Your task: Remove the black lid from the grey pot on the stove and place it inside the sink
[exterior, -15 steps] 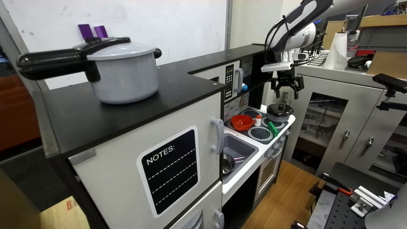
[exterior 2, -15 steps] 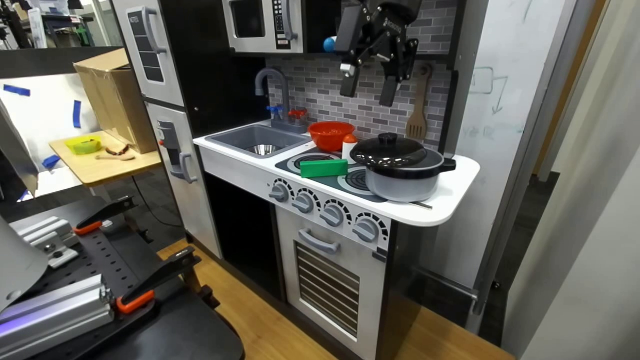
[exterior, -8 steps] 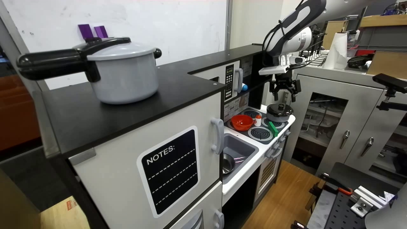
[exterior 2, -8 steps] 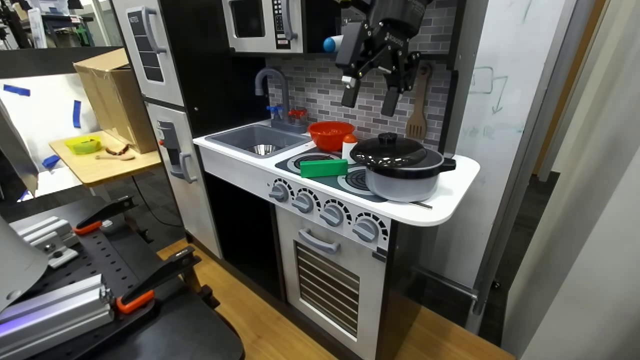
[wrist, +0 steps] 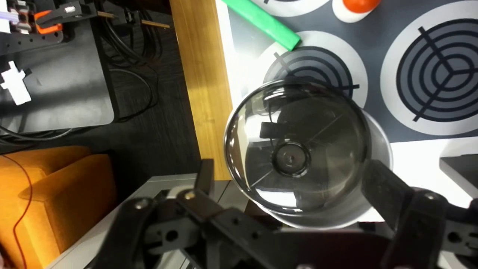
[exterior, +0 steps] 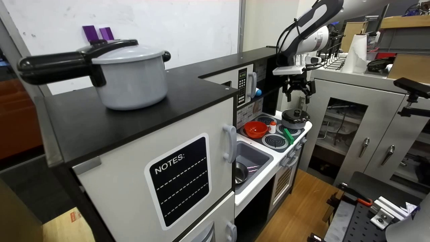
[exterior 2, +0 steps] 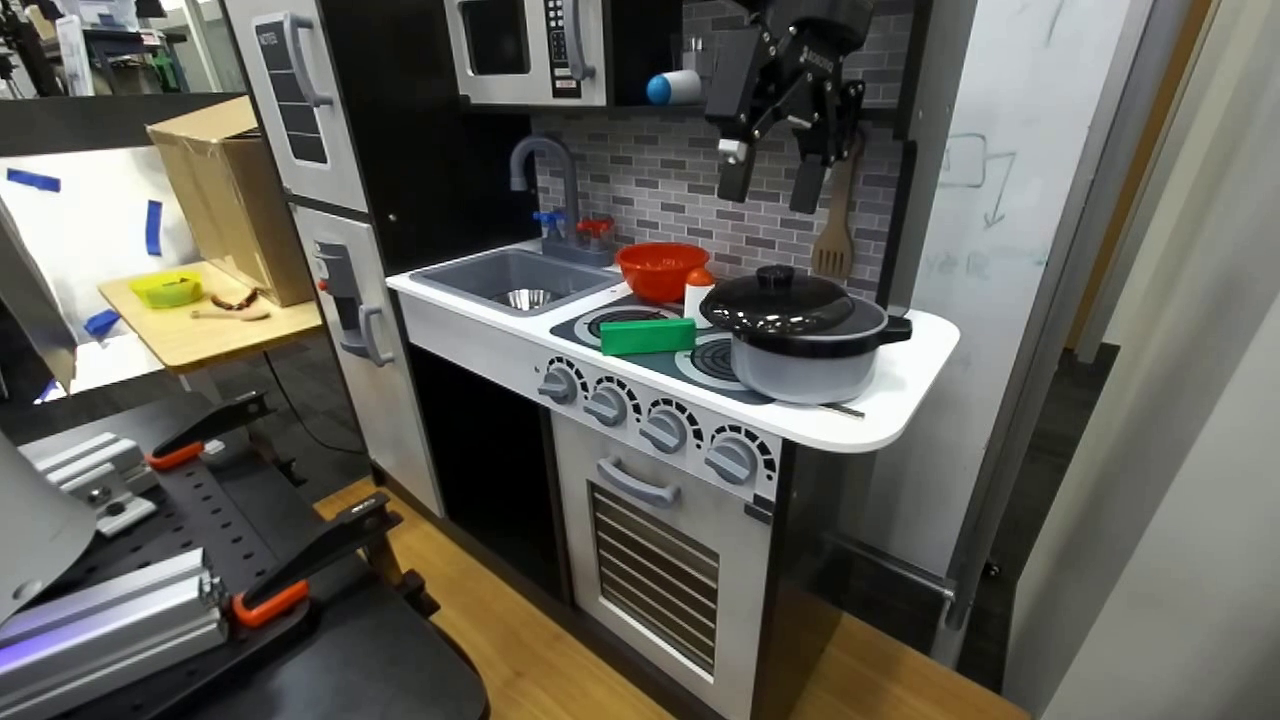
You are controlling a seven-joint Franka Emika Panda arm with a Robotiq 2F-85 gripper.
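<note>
The black lid [exterior 2: 770, 308] with a round knob lies on the grey pot [exterior 2: 805, 372] on the stove. It sits off-centre, with part of the pot's rim bare at one side. Lid [exterior: 290, 118] and pot [exterior: 295, 125] also show in an exterior view. My gripper [exterior 2: 770, 193] is open and empty, above the lid and apart from it. In the wrist view the fingers [wrist: 289, 172] are spread wide, with the lid [wrist: 325, 130] below and its knob roughly midway between them. The grey sink [exterior: 256, 150] holds a metal pan [exterior: 241, 173]; the sink [exterior 2: 450, 278] shows in both exterior views.
A red bowl [exterior 2: 662, 270], a white shaker with orange top [exterior 2: 698, 300] and a green block [exterior 2: 648, 337] stand on the stove between pot and sink. A shelf with a blue-tipped bottle [exterior 2: 672, 88] and a hanging wooden spatula [exterior 2: 835, 235] are behind the gripper. The faucet [exterior 2: 570, 190] rises behind the sink.
My gripper dipped slightly, then shifted a little sideways and slightly up, moving right in one exterior picture and left in another. It stays open. Lid and pot have not moved.
</note>
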